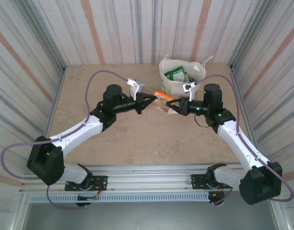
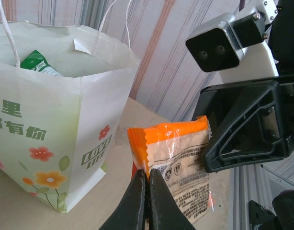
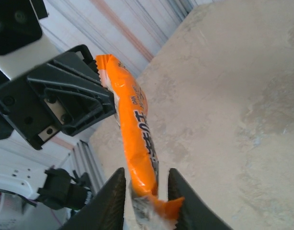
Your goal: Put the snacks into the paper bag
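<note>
jaws of left gripper (image 2: 146, 178) shut on orange packet (image 2: 180, 148); right gripper (image 3: 146, 176) jaws narrow astride other end, grip unclear.

**Orange, cream and black against striped walls**

The glossy orange snack packet (image 2: 178, 143) has a clear panel showing pale beige contents with black print. Its orange face carries dark lettering. The cream-white paper bag (image 2: 96, 100) bears green lettering and red, orange and green flowers, and its string handles are white. The flat green packet (image 2: 36, 62) in it has white markings. The left gripper (image 2: 146, 175) and right gripper (image 3: 146, 173) are matte black. The smooth stone-look worktop (image 3: 243, 86) is mottled beige. The corrugated walls (image 1: 89, 28) are white-grey with rust-red stripes.
</note>
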Robot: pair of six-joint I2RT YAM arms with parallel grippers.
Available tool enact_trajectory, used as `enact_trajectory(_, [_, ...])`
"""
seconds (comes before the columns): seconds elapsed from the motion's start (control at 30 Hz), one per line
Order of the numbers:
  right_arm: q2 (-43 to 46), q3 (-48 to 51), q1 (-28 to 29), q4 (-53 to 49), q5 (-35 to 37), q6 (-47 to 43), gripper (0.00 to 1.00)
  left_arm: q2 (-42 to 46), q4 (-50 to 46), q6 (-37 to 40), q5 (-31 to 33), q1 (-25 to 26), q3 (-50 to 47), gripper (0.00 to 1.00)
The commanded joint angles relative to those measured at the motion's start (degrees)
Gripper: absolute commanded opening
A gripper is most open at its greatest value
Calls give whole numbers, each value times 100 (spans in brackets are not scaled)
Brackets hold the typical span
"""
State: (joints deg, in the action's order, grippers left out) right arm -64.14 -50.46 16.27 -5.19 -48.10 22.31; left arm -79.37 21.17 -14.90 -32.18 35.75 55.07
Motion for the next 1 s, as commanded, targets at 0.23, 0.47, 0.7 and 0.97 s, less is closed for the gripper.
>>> enact_trajectory(0.23, [264, -419, -188, -226, 401, -175, 5, 32, -146, 96, 329, 51, 261, 28])
enact_trajectory(0.47, [-69, -1446, -1018, -768, 858, -309, 5, 172, -923, 215, 1396, 55, 433, 51])
enact_trajectory(0.7, [-1031, -2761, -1315, -1778, 1516, -293, 5, 35, -1374, 332, 1958, 54, 753, 54])
enact_trajectory(0.97, [-1941, -3696, -1301, -2500, 1869, -261, 5, -447, -1674, 582, 2216, 55, 1451, 54])
